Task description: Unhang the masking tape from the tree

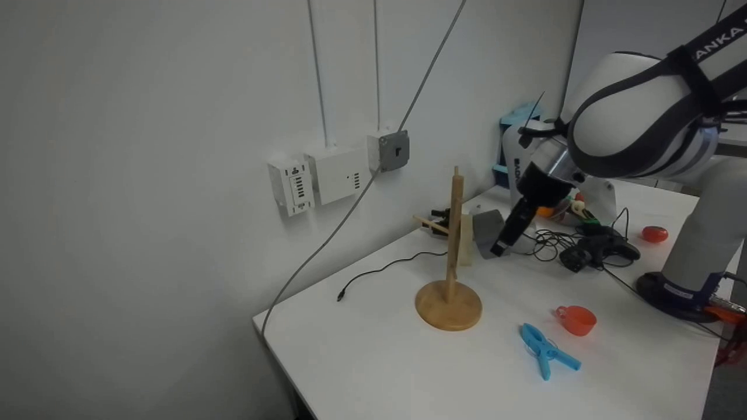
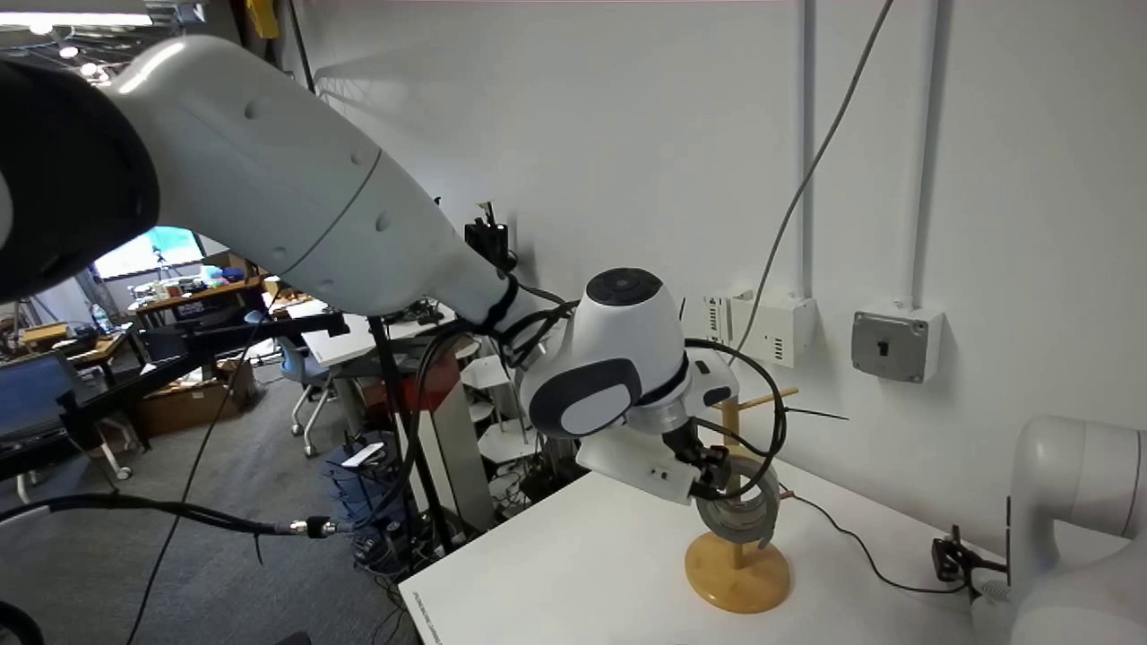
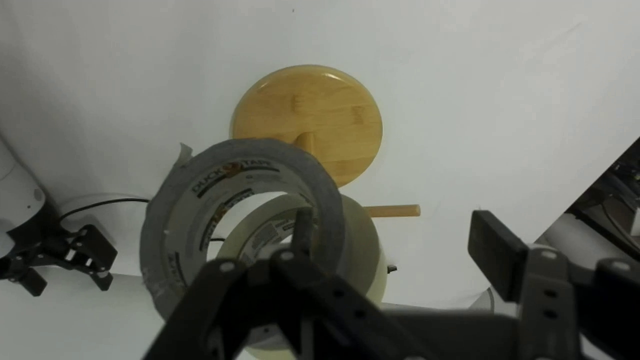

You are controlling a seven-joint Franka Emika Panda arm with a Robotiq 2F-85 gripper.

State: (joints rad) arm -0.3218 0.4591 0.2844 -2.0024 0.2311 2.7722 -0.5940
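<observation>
Claw (image 3: pixel 392 227) spread wide by the tape rolls, with the masking tape (image 3: pixel 361 240) on the far side of a grey roll (image 3: pixel 156 240)

The claw's fingers stand wide apart in the wrist view. One finger (image 3: pixel 302 235) overlaps the hole of the grey roll, which reads "DUCK TAPE"; whether it is inside the hole or only in front, I cannot tell. The opposite finger (image 3: pixel 495 252) stands well apart from both rolls.

The masking tape, pale and yellowish, lies beyond the grey roll from the claw and is partly covered by it. Part of its side shows in the gap between the fingers. In an exterior view the order runs: post of the tree (image 1: pixel 454 233), masking tape just beside it, grey roll, claw tip.

Both rolls hang off the surface (image 1: pixel 362 356); what carries them is hidden. A wooden peg (image 3: pixel 395 211) juts past the masking tape. The tree stands upright, in from the edge along the wall (image 1: pixel 175 192).

Between the tree and that edge lies a black cable (image 1: pixel 382 269). Farther from the edge, a blue clip (image 1: pixel 545 350) and a red cup (image 1: pixel 575 326) sit near each other. Toward the surface's far end lie a black device (image 1: pixel 592 248) and a red object (image 1: pixel 655 234).
</observation>
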